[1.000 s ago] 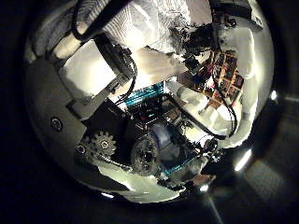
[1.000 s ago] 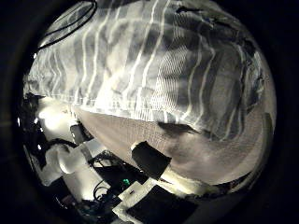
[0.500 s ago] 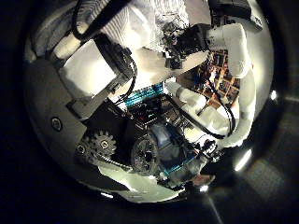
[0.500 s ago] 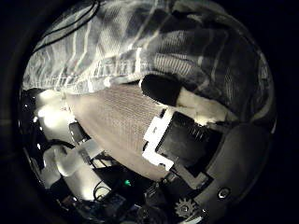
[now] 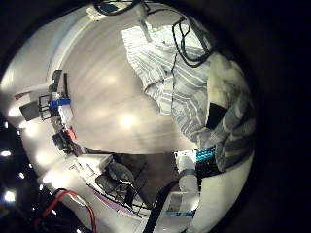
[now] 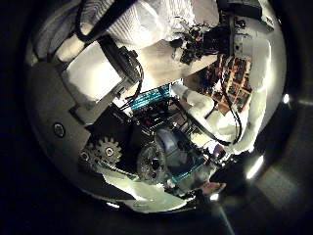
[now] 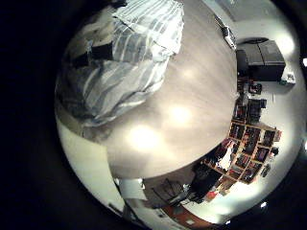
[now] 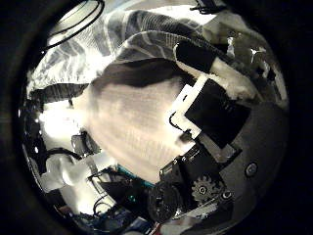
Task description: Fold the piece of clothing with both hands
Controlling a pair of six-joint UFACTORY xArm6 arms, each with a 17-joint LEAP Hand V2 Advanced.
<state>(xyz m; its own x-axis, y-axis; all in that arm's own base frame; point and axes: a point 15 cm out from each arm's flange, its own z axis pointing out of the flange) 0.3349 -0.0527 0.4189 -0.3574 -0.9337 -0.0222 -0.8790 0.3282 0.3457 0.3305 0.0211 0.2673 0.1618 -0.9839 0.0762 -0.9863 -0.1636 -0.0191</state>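
Note:
In the right thumb side palm view the right hand's fingers (image 8: 210, 103) are curled in against the garment's edge (image 8: 117, 44), which is lifted off the table (image 8: 137, 132). In the left thumb side palm view the left hand's own fingers (image 6: 161, 157) are relaxed with nothing between them, and the other hand (image 6: 210, 39) is at the garment (image 6: 181, 15).
Shelves and furniture stand beyond the table's far edge (image 7: 240, 134). Dark equipment (image 5: 53, 102) stands off the table's side in the left little finger side palm view. A white arm (image 5: 225, 107) reaches beside the garment there.
The right hand's fingers have moved up and right from the view's lower middle onto the garment's edge, and the cloth edge has lifted. The left hand's fingers have not moved; the other hand has shifted at the garment.

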